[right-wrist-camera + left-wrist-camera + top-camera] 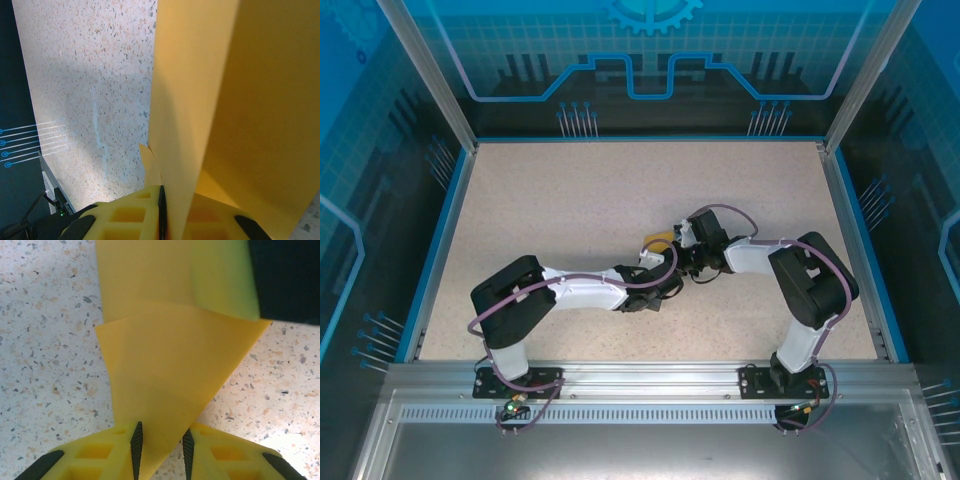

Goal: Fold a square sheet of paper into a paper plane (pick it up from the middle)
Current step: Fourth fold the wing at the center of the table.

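The square sheet of paper is orange-yellow and folded into a pointed shape, and it is held above the table's middle where both arms meet. My right gripper is shut on it; in the right wrist view the paper rises straight out of the closed right gripper. In the left wrist view the paper's narrow end lies between the jaws of my left gripper, which stand a little apart. The left gripper comes in from the near left. The right gripper's yellow finger presses the paper's far end.
The speckled table has a blue rim on its sides and aluminium posts at the back corners. A metal rail carrying both arm bases runs along the near edge.
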Tool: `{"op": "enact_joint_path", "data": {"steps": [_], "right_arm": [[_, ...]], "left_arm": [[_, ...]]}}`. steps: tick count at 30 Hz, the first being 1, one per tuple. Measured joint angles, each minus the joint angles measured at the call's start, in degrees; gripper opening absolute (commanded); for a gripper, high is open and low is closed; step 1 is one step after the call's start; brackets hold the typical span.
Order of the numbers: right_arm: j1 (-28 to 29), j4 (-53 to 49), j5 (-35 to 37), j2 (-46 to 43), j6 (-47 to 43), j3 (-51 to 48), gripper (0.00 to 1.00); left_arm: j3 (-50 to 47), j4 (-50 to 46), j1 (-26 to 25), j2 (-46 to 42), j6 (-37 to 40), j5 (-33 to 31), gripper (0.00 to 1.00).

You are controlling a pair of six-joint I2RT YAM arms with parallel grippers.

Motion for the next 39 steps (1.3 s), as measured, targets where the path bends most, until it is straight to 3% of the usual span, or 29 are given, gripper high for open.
{"op": "enact_joint_path", "data": {"steps": [17,34,39], "right_arm": [[0.0,-1.0,0.0,0.0,0.0,0.7,0.08],[0.0,-1.6,0.0,0.0,0.0,1.1,0.09],[0.0,-2.1,-0.1,-0.7,-0.1,1.1,0.17]], "left_arm": [[0.0,0.0,-0.1,-0.1,-0.4,-1.3,0.29],[0.0,0.1,-0.3,-0.1,-0.4,-2.6,0.12],[0.0,0.2,-0.3,-0.1,-0.3,-2.8,0.07]]}}
